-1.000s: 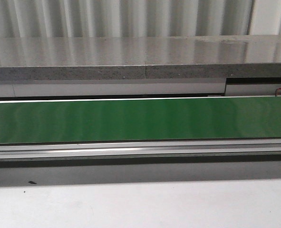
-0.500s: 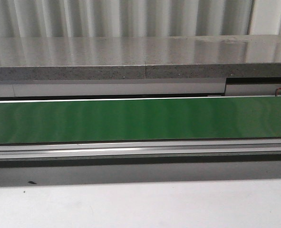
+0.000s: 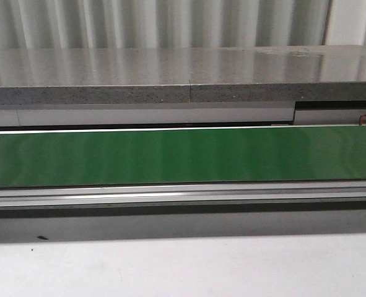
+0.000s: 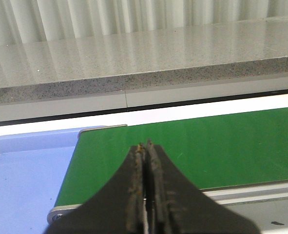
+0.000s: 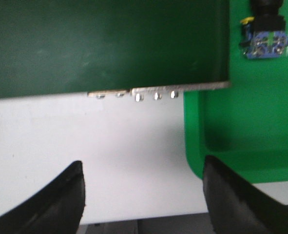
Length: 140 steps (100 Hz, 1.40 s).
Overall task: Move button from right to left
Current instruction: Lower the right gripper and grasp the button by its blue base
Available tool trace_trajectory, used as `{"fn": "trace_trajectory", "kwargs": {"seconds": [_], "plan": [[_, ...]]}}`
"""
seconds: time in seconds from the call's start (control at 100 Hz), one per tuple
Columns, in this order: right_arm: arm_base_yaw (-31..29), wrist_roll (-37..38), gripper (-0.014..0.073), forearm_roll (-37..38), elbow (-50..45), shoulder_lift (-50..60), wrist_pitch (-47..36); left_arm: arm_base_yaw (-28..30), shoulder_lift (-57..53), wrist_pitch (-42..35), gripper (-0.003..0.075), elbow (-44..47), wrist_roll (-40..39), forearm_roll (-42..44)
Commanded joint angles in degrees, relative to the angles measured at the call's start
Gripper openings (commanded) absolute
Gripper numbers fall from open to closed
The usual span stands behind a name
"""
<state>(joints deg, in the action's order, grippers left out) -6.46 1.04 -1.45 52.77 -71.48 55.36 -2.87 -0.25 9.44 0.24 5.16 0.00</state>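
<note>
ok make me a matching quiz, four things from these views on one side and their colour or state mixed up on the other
Things:
1. left gripper
2. right gripper
3. belt
4. tray by the left gripper

States or colours:
A. open
B. pale blue
C. shut
D. dark green

Pairs: 1-C, 2-A, 3-D, 4-B

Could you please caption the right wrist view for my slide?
Open right gripper hovers near the belt end, with the button lying in a green tray.
</note>
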Motion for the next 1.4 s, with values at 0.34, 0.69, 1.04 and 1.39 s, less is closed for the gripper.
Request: {"fn": "trace_trajectory", "kwargs": {"seconds": [0.34, 0.69, 1.04, 1.39], "plan": [[-18.45, 0.58, 0.0519, 4.58, 10.28, -10.94, -5.14, -0.46, -1.72, -4.46, -0.0021, 2.16, -0.59, -0.45], [-20.68, -5.62, 0.0519, 4.78, 15.70, -21.20, -4.59, -0.46, -1.72, -4.46, -0.0020, 2.16, -0.59, -0.45], [-20.68, -14.56, 0.0519, -1.44, 18.92, -29.41, -1.99, -0.46, -1.72, -4.46, -0.0021, 2.16, -0.59, -0.45], [-20.58, -15.74, 0.0519, -2.97, 19.03, -33.73, -5.26, -0.46, -1.72, -4.46, -0.0020, 2.16, -0.59, -0.45]]}}
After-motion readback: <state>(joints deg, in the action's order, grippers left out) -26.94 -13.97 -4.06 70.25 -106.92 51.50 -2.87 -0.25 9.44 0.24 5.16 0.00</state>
